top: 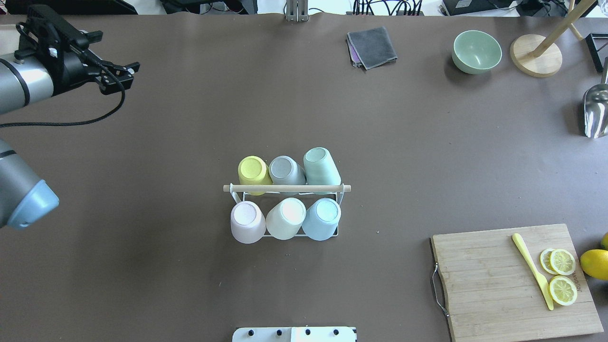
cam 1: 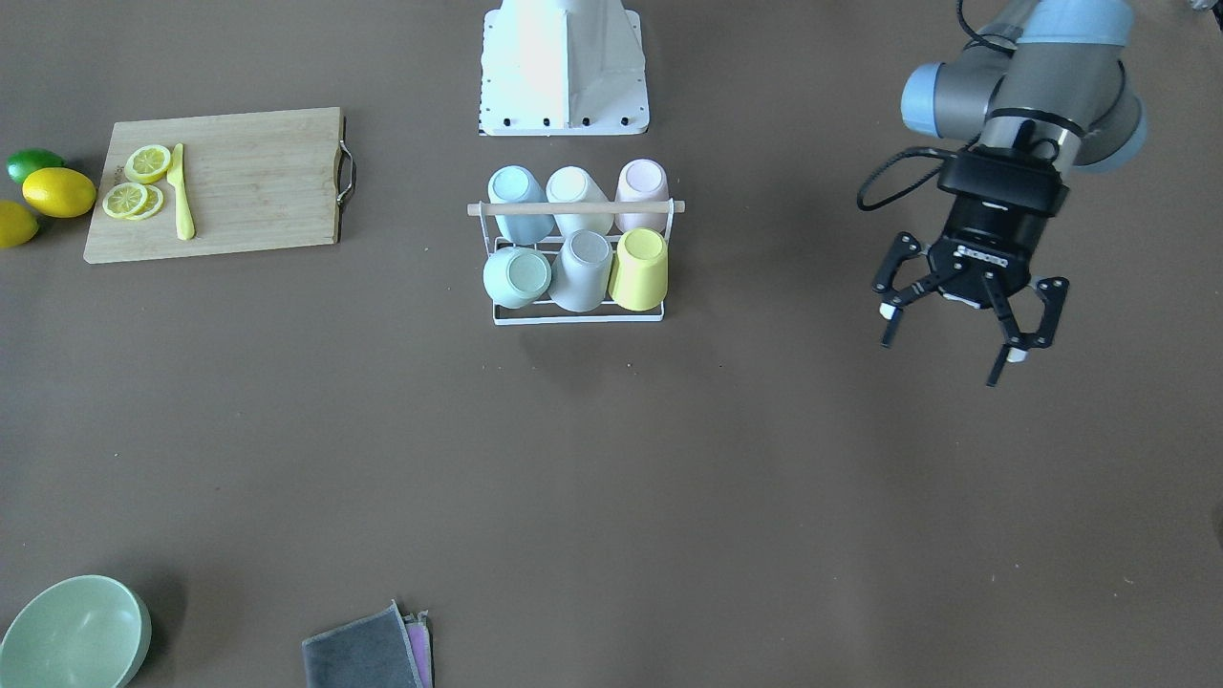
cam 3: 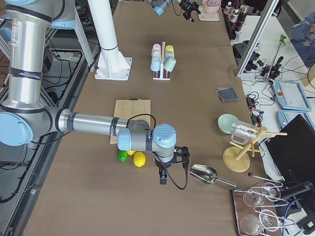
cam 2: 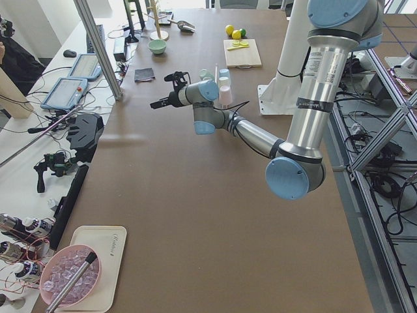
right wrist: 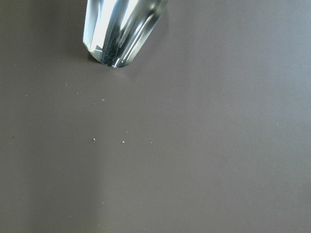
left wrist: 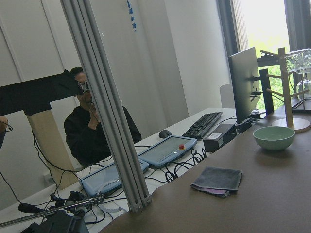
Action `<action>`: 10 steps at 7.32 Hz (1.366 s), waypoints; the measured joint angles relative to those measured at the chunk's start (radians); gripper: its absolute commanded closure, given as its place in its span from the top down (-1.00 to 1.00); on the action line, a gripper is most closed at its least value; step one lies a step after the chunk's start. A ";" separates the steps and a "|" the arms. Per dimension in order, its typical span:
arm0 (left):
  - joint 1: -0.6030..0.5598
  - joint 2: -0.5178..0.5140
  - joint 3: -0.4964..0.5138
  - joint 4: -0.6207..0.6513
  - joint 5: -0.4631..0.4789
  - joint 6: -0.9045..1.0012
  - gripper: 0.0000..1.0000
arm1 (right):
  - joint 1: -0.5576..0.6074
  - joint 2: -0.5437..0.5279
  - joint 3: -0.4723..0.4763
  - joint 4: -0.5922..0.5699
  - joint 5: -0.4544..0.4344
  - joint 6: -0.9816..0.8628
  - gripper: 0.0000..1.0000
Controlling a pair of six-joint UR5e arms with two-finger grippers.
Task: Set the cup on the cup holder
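While the left claw (cam 1: 941, 358) gapes wide and the right claw (cam 3: 162, 179) does too, the white wire cup holder (cam 1: 573, 207) bears six upturned pastel cups (cam 1: 639, 268).

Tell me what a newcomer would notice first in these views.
The cup holder at the table's middle draws the eye: six pastel cups sit upside down on it, filling both rows. The left hand hangs open and empty well off to one side, and a cutting board with lemon slices lies toward the other.
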 measured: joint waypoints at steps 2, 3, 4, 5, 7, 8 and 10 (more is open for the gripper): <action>-0.054 0.034 0.001 0.302 -0.114 -0.002 0.96 | 0.012 0.014 0.005 -0.026 0.044 -0.039 1.00; -0.075 0.049 0.002 0.432 -0.180 -0.006 0.96 | 0.014 0.026 0.012 -0.051 0.056 -0.023 1.00; -0.120 0.062 0.006 0.555 -0.296 -0.007 0.96 | 0.014 0.033 0.022 -0.066 0.058 0.007 1.00; -0.168 0.070 0.015 0.661 -0.400 -0.005 0.96 | 0.014 0.034 0.024 -0.070 0.050 0.027 1.00; -0.252 0.103 0.064 0.766 -0.526 0.008 0.96 | 0.014 0.031 0.013 -0.067 0.028 0.034 1.00; -0.294 0.116 0.113 0.787 -0.603 0.013 0.96 | 0.013 0.026 0.012 -0.066 0.026 0.034 1.00; -0.363 0.153 0.170 0.830 -0.701 0.022 0.96 | 0.013 0.022 0.014 -0.066 0.028 0.035 1.00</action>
